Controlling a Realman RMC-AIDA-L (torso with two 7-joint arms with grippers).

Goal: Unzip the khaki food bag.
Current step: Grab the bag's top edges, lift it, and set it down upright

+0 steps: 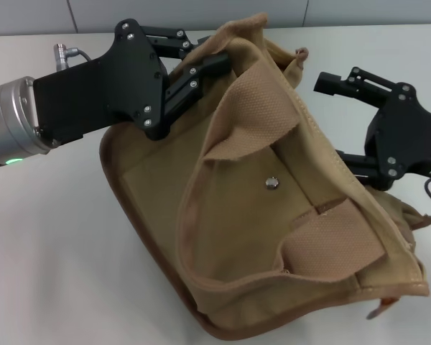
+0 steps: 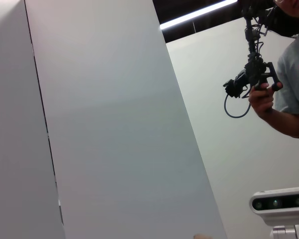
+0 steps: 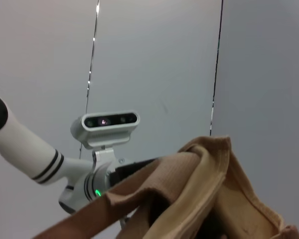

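The khaki food bag (image 1: 273,215), a boxy tan canvas tote with brown piping along its bottom edge, is held up tilted above the white table (image 1: 50,251), between the two grippers. Its front pocket faces up, and a round metal snap (image 1: 272,182) sits in the middle of that pocket. One wide webbing handle (image 1: 262,118) folds over the upper part of the front, and a second one (image 1: 330,244) lies across the lower part. A small orange tab (image 1: 383,307) sticks out at the bag's low corner, on the side of the right gripper.

The black left gripper (image 1: 217,59) is at the far upper edge of the bag. Its fingers are pressed together on the canvas rim there. The black right gripper (image 1: 337,122) is at the opposite side of the bag, with its two fingers spread apart; the lower finger touches the canvas side, the upper one is free in the air.

In the right wrist view, the bag's rim (image 3: 199,199) rises in front of a grey wall, with the robot's left wrist camera (image 3: 105,124) behind it.
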